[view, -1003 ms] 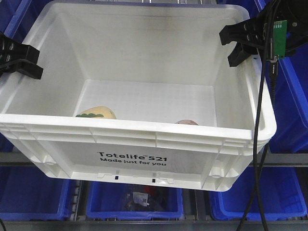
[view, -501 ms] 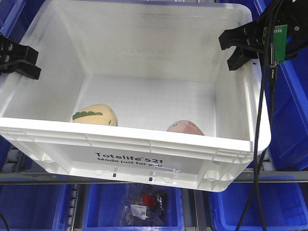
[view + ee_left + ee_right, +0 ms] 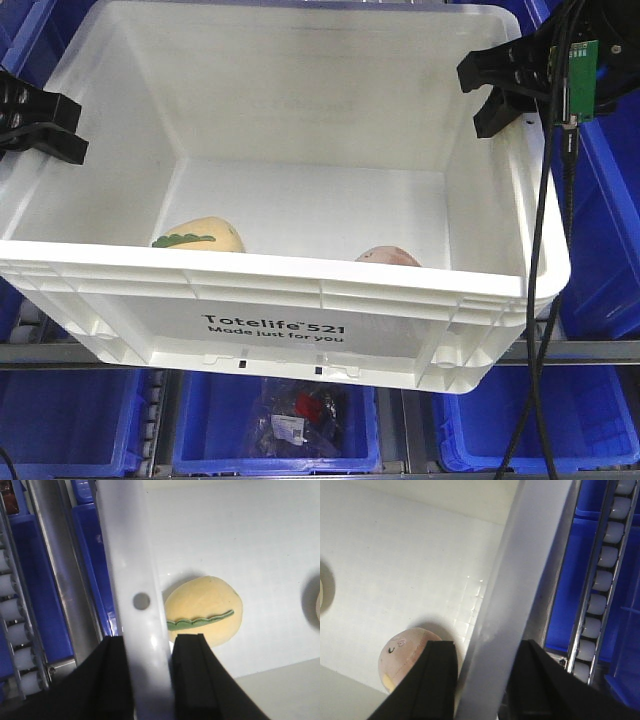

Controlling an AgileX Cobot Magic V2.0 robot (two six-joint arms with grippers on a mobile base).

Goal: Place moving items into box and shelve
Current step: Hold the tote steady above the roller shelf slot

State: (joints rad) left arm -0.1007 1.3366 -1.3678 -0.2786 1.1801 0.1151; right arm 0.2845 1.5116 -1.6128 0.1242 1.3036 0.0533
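I hold the white crate (image 3: 300, 300) over the blue bins (image 3: 270, 430), my left gripper (image 3: 149, 680) and right gripper (image 3: 485, 680) each clamped on a side wall. If either pinch slips, I judge it tips. Inside my left wall lies the cream-yellow toy (image 3: 205, 611), inside my right the pinkish-brown one (image 3: 402, 657); both could roll. The near rim half hides them; I see no free shelf slot.

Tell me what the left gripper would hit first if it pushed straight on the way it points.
The left gripper straddles the crate's side wall, so the rim would likely bottom out between its fingers first; depth is unclear.
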